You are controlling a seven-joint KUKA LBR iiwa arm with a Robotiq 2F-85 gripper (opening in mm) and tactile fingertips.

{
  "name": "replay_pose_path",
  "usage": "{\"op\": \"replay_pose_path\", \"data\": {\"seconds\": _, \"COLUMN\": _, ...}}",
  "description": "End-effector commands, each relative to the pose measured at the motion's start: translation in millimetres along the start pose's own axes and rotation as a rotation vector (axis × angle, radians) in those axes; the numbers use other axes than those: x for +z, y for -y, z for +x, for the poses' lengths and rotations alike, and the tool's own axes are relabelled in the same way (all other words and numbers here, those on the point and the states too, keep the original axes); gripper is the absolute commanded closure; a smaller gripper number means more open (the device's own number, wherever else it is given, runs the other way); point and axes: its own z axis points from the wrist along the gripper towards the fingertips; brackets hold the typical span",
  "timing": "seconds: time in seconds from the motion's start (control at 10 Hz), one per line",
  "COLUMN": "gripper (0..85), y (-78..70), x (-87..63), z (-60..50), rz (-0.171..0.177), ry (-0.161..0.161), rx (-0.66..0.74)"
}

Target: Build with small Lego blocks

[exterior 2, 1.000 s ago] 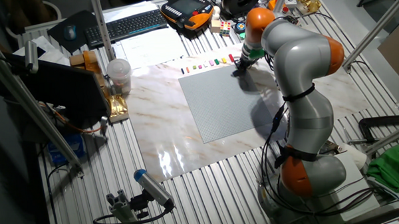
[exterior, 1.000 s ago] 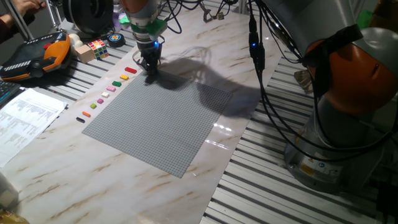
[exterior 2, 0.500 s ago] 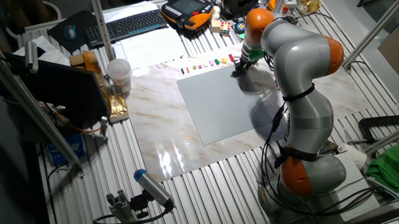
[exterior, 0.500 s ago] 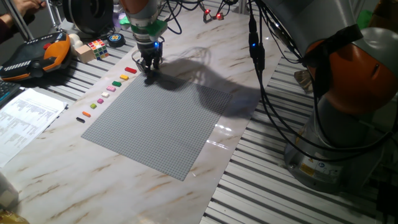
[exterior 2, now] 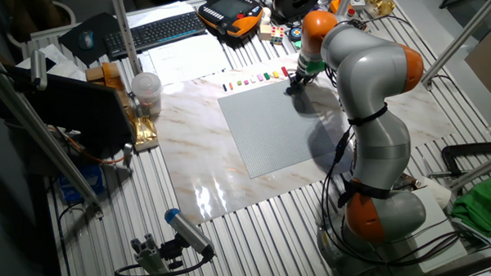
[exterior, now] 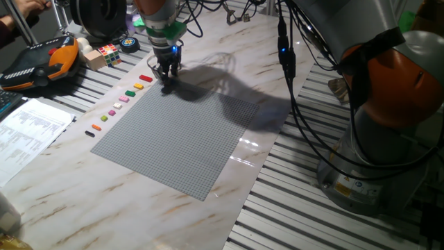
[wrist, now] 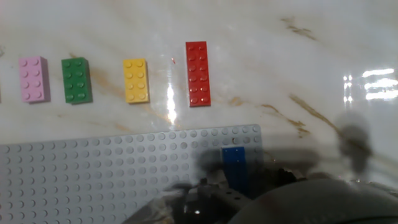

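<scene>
**Gripper over the blue brick at the baseplate corner**

The gripper (exterior: 167,74) hangs fingers-down over the far corner of the grey baseplate (exterior: 180,135), close to the row of loose bricks on the marble table (exterior: 229,48). In the hand view a blue brick (wrist: 234,160) sits on the baseplate (wrist: 93,174) near its corner, with its studs showing at the top and its lower part running into the dark blur of the fingers. Whether the fingers clasp the brick, merely touch it or stand apart from it cannot be told: the hand view is smeared there, and in both fixed views the fingertips are too small and dark to show the gap.

Beyond the baseplate edge, on the bare marble, lie a long red brick (wrist: 196,65), a yellow brick (wrist: 135,80), a green brick (wrist: 76,79) and a pink brick (wrist: 33,79), side by side and apart from each other, all lying flat with studs up. One fixed view shows the row running on along the baseplate's side, from the red brick (exterior: 145,78) down to a black brick (exterior: 89,133) at the near end. In the other fixed view the gripper (exterior 2: 296,83) sits at the same corner, just beside the row's red end.

A puzzle cube (exterior: 108,53) stands well apart from the baseplate, past the bricks.
</scene>
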Motion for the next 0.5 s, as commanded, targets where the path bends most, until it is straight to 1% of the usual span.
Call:
{"op": "replay_pose_path", "data": {"seconds": 0.0, "gripper": 37.3, "y": -0.4, "x": 0.2, "z": 0.1, "rz": 0.000, "ry": 0.000, "rx": 0.002}}
{"op": "replay_pose_path", "data": {"seconds": 0.2, "gripper": 36.3, "y": -1.4, "x": 0.3, "z": 0.2, "rz": -0.018, "ry": -0.001, "rx": -0.002}}
{"op": "replay_pose_path", "data": {"seconds": 0.4, "gripper": 33.3, "y": -1.6, "x": -0.7, "z": -0.1, "rz": -0.027, "ry": -0.003, "rx": 0.000}}
